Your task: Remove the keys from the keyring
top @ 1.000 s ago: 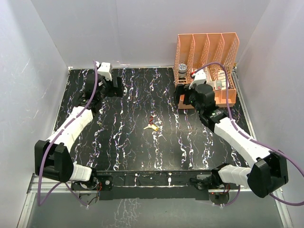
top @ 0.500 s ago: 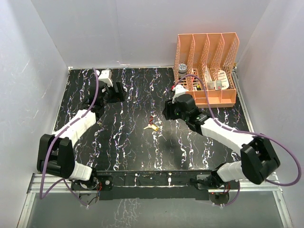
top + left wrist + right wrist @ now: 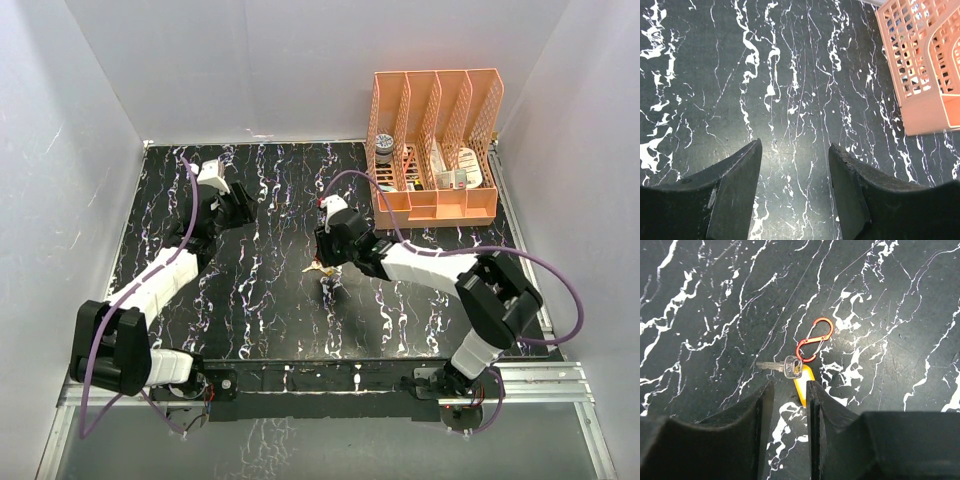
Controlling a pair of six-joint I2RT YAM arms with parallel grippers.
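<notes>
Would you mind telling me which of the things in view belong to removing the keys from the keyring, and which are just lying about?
Belong to the job: keys, silver with a yellow piece; red keyring; right gripper above them; left gripper.
Lying about: orange file rack; jar inside it.

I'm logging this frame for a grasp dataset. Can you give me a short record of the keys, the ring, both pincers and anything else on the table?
keys: one silver, plus yellow tag, flat on table, both on keyring
keyring: red clip loop, lying beside keys
right pincer: open, narrow gap, just over keys; yellow tag's end shows in the gap
left pincer: open, empty, over bare table
other: orange rack, far right corner
</notes>
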